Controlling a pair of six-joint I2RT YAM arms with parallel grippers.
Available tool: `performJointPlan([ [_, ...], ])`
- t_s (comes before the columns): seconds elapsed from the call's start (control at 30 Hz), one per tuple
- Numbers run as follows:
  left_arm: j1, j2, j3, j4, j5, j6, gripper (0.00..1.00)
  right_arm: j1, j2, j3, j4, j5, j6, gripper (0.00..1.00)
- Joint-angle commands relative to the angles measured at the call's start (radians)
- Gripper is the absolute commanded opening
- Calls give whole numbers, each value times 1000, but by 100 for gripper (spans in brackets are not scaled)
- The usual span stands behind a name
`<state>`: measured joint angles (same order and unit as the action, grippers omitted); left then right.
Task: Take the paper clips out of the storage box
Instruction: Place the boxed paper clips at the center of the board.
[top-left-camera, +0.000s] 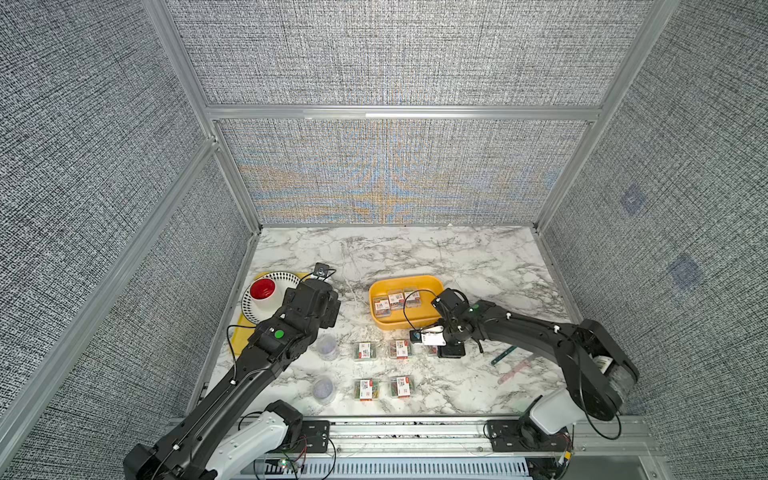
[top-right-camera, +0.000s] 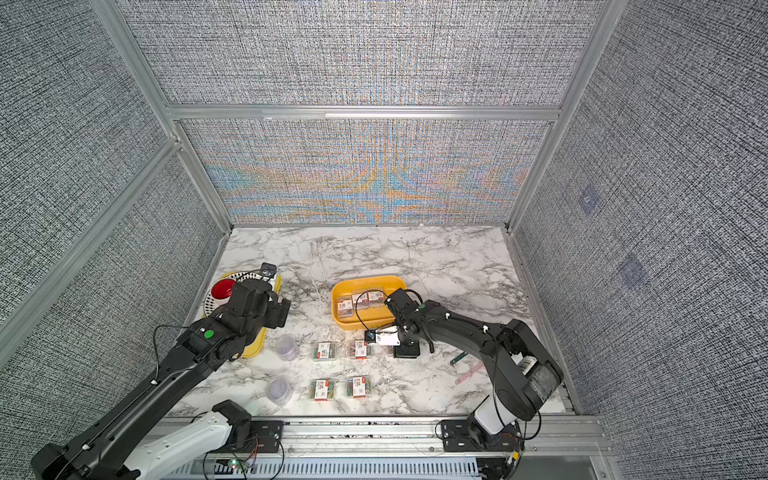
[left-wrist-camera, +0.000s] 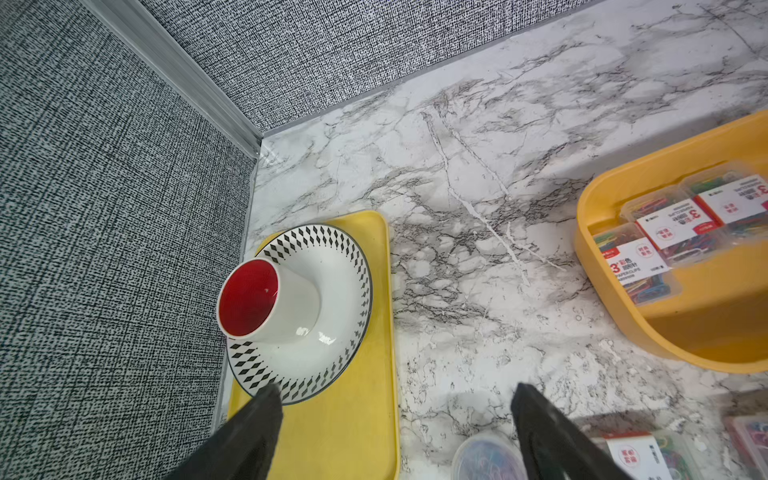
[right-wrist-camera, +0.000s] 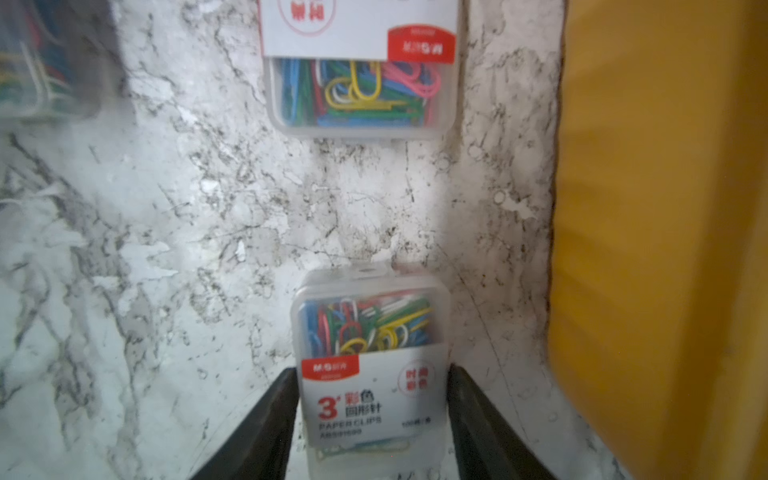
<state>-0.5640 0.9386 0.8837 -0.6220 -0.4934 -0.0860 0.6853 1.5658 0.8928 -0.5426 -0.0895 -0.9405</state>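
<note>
While three labelled paper clip cases (top-left-camera: 395, 300) lie inside the yellow storage box (top-left-camera: 407, 277), four more cases (top-left-camera: 365, 350) and two round tubs (top-left-camera: 326, 347) sit on the marble table (top-left-camera: 415, 249) in front of it. The right gripper (right-wrist-camera: 372, 372) straddles a fifth case (right-wrist-camera: 370, 324) on the table beside the box, fingers against both its sides; whether they squeeze it cannot be told. The left gripper (left-wrist-camera: 397, 390) hangs spread wide, holding nothing, by the flat yellow tray (left-wrist-camera: 332, 436).

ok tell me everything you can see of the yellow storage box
The storage box is a deep yellow plastic-looking bin, oblong with rounded corners and upright walls, standing level and open-topped on the marble table. Three clear paper clip cases lie side by side inside; the rest of its floor shows bare.
</note>
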Motion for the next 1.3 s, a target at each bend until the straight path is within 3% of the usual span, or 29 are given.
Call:
performJointPlan([
  [0.0,1,-4,4,34,7,1,89,0,4,9,-1,-1,8,61],
  [0.57,3,-2,4,33,9,2,90,0,2,9,6,7,18,73],
  [1.27,2,-4,4,34,6,3,91,0,-21,40,-32,2,38,76],
])
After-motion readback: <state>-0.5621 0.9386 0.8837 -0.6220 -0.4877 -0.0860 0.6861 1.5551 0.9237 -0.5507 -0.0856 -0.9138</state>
